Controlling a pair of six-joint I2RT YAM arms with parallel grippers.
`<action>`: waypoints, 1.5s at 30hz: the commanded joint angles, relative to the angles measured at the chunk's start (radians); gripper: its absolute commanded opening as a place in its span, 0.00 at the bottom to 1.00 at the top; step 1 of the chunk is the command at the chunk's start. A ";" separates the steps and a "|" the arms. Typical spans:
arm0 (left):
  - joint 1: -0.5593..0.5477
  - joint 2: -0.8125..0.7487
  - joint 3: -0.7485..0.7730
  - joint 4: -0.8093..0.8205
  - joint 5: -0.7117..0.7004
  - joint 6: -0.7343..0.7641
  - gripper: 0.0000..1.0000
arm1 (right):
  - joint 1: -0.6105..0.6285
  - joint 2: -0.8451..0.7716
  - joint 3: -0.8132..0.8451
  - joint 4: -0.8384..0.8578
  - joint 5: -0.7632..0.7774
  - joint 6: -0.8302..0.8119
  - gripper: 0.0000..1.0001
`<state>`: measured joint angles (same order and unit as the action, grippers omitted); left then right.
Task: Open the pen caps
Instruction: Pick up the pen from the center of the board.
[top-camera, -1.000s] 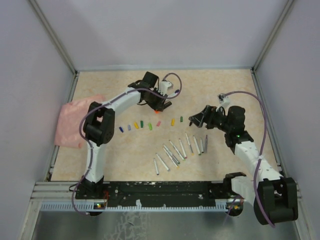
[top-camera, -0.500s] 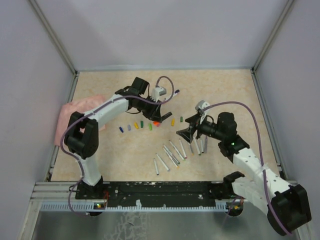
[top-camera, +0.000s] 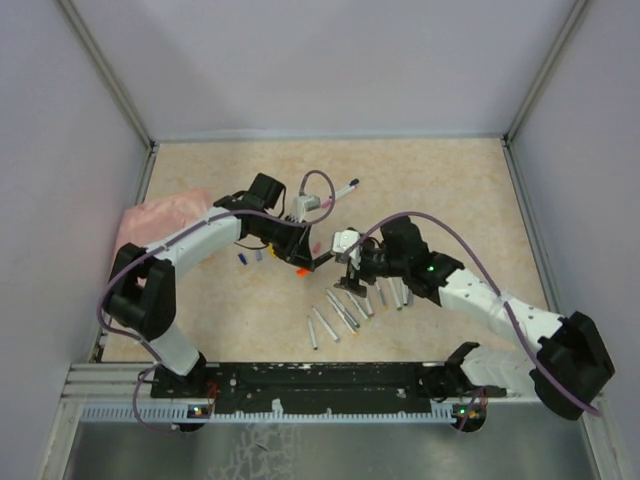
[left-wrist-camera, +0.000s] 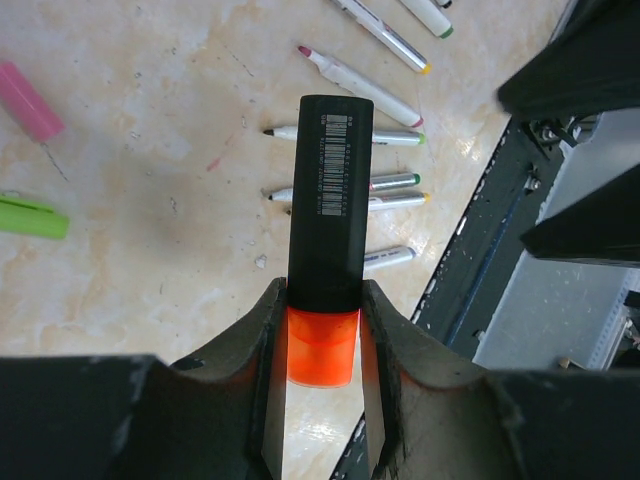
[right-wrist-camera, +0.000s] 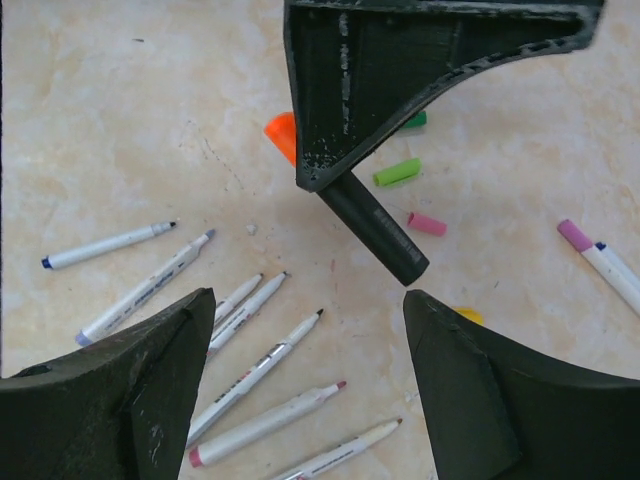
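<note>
One highlighter (left-wrist-camera: 330, 180), orange end (left-wrist-camera: 322, 350) inside left gripper (left-wrist-camera: 322, 292).

The right wrist view shows eight slim white pens (right-wrist-camera: 110, 244), one dark highlighter (right-wrist-camera: 375, 228) and four loose caps (right-wrist-camera: 397, 172): two green, one pink, one yellow. The top view adds one blue cap (top-camera: 242, 259) and one purple cap (top-camera: 258, 256).

a pale beige, marbled surface (top-camera: 450, 180) fills the middle, glossy enough to catch soft light in white patches. plain lilac-grey walls (top-camera: 330, 60) close it in on three sides, with slanting aluminium posts (top-camera: 105, 70) at the back corners. a black rail (top-camera: 330, 378) runs along the near edge — a crumpled pink cloth (top-camera: 150, 218) lies at the left.
</note>
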<state>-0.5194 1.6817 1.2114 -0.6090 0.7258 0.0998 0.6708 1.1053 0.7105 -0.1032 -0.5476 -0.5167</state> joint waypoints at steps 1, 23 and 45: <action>-0.005 -0.053 -0.031 -0.029 0.057 -0.017 0.00 | 0.101 0.071 0.083 -0.039 0.114 -0.208 0.75; -0.070 -0.125 -0.091 -0.084 0.125 -0.047 0.00 | 0.281 0.242 0.155 -0.060 0.288 -0.381 0.48; -0.071 -0.251 -0.059 -0.008 0.059 -0.165 0.34 | 0.313 0.125 0.080 0.010 0.338 -0.318 0.00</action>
<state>-0.5888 1.4902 1.1229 -0.6735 0.8013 -0.0162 0.9730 1.2907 0.8051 -0.1776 -0.2108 -0.8932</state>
